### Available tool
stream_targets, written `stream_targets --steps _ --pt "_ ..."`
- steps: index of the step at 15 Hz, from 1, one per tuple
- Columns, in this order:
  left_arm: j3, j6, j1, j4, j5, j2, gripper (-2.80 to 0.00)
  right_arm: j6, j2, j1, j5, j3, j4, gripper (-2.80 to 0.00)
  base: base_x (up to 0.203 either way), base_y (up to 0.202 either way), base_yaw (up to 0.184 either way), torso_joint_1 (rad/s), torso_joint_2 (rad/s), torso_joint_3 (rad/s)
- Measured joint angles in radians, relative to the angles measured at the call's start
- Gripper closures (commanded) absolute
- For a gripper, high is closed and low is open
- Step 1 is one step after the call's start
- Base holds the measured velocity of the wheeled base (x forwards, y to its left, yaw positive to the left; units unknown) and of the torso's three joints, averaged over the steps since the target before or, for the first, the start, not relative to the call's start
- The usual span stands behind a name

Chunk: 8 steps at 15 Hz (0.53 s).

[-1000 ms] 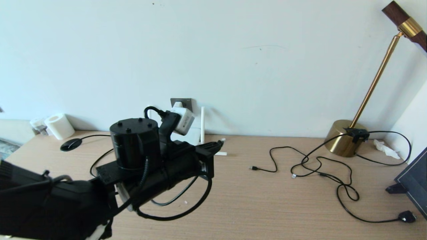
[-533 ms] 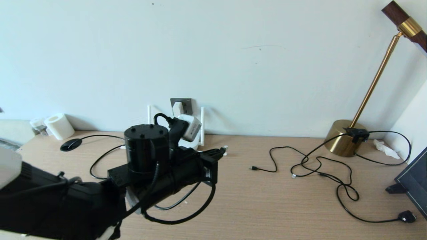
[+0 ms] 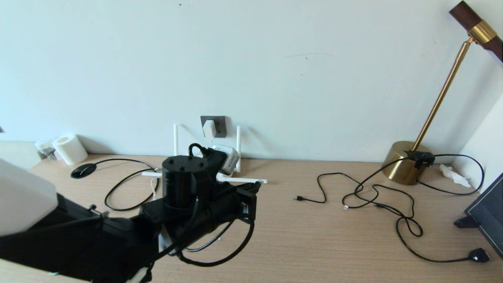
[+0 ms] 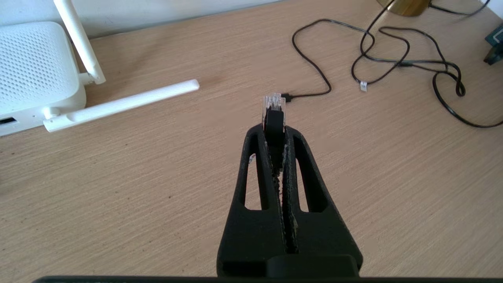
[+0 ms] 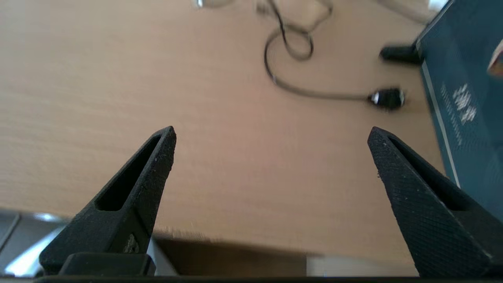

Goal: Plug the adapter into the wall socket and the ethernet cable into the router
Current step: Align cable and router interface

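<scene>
The white adapter (image 3: 209,128) sits in the dark grey wall socket (image 3: 220,125). Below it the router is mostly hidden behind my left arm; its upright antennas (image 3: 238,146) and a flat one (image 3: 243,180) show. In the left wrist view the router (image 4: 35,74) lies on the desk, off to one side of the fingers. My left gripper (image 4: 275,131) is shut on the ethernet cable, whose clear plug tip (image 4: 273,103) sticks out past the fingertips, above bare desk. The black cable (image 3: 220,257) loops under the arm. My right gripper (image 5: 271,135) is open and empty over the desk's front edge.
A brass lamp base (image 3: 404,163) stands at the back right, with thin black cables (image 3: 377,196) tangled in front of it. A dark panel (image 3: 487,214) leans at the right edge. A paper roll (image 3: 70,148) and a black puck (image 3: 83,170) sit at the back left.
My left arm has sunk and shifted right with the ethernet plug, uncovering the adapter in the socket and the router's antennas. The plug tip stays near the flat antenna.
</scene>
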State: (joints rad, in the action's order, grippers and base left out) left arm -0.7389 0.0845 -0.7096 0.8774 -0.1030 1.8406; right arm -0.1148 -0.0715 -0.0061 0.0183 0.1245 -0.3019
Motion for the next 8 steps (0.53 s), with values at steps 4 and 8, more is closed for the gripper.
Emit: stream_targets --steps 4,8 --pt "0.015 -0.001 -0.027 0.011 0.0 0.004 0.0 0.017 0.058 0.003 -0.004 -0.001 0.0 -2.8 0.0 0.0 0.0 0.0 0.0 0.0" --pt "0.019 -0.002 -0.055 0.005 -0.006 0.007 0.0 0.022 0.07 0.003 -0.003 -0.001 0.0 -2.8 0.0 0.0 0.0 0.0 0.0 0.0"
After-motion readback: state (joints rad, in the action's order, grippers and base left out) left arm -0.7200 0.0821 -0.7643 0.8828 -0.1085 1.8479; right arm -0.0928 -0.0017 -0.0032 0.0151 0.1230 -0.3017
